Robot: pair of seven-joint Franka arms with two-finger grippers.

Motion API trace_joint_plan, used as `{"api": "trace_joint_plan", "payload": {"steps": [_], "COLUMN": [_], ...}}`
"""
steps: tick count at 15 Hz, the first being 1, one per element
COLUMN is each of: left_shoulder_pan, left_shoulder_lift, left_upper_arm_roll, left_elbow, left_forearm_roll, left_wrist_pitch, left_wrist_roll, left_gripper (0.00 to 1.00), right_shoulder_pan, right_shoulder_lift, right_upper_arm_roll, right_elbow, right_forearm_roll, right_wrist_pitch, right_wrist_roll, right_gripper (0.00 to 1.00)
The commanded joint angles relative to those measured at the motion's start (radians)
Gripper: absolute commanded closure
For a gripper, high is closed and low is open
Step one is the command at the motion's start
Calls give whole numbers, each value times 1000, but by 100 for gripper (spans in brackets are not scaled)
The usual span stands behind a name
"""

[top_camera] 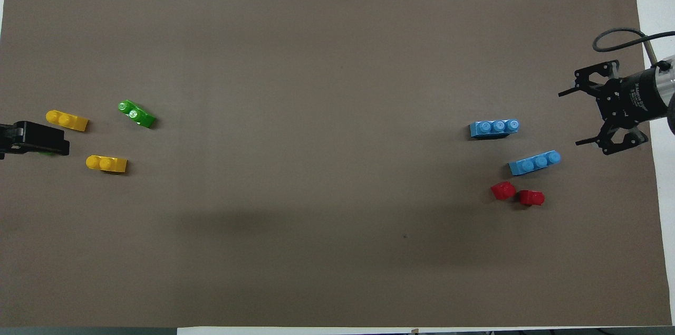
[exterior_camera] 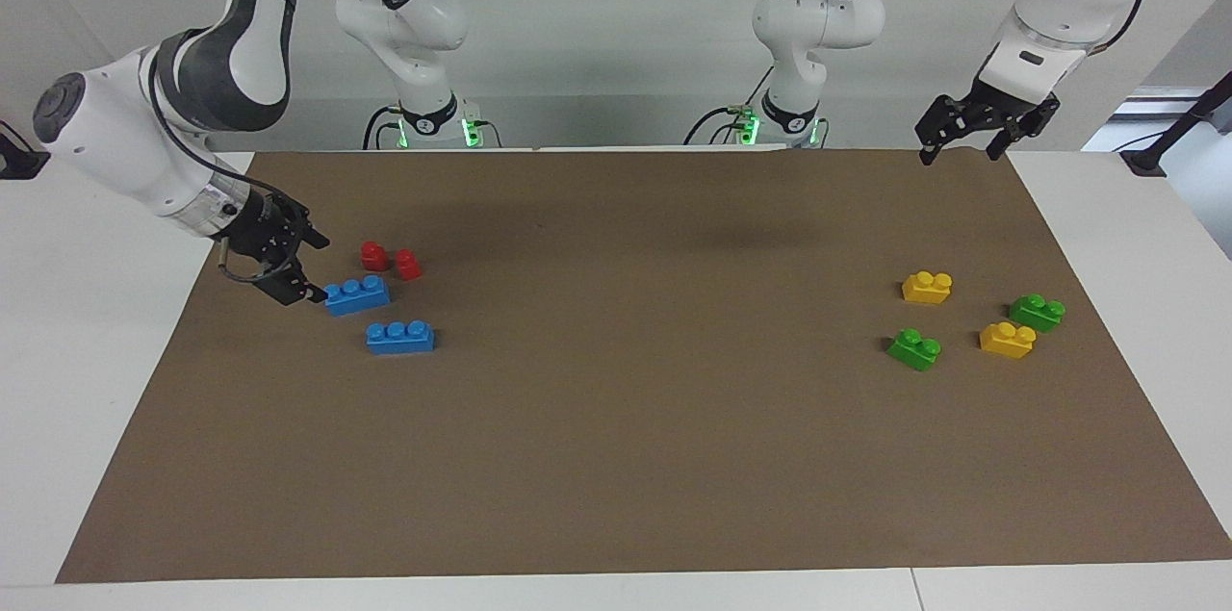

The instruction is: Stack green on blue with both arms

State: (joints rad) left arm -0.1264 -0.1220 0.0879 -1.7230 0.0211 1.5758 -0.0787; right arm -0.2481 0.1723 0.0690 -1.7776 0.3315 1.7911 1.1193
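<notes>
1. My right hand (exterior_camera: 306, 267), open, hovers well above the mat at the facing view's left.
2. My left hand (exterior_camera: 965, 141) hangs open, upper right.
3. Both green bricks (exterior_camera: 914, 348) lie lower right.

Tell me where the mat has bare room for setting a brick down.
The whole middle of the brown mat is bare, between the blue bricks with red pieces and the green bricks with yellow bricks. Both end clusters are crowded.
</notes>
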Motion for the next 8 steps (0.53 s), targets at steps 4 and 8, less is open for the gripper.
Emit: {"api": "trace_joint_plan", "payload": {"steps": [4, 8], "left_shoulder_pan": [5, 13], "left_shoulder_lift": [-56, -5], "left_upper_arm_roll": [7, 9], "left_elbow": [-127, -138], "left_forearm_roll": [-119, -122], "left_wrist_pitch": [147, 176], "left_wrist_roll": [-397, -432], "left_gripper": [0, 0], "right_shoulder_pan": [-11, -11], "right_shoulder_lift": [47, 75], "right_upper_arm_roll": [12, 14], "right_elbow": [-42, -83], "right_forearm_roll": [53, 84], "right_wrist_pitch": [103, 165], "right_wrist_roll": [70, 45], "right_gripper": [0, 0]}}
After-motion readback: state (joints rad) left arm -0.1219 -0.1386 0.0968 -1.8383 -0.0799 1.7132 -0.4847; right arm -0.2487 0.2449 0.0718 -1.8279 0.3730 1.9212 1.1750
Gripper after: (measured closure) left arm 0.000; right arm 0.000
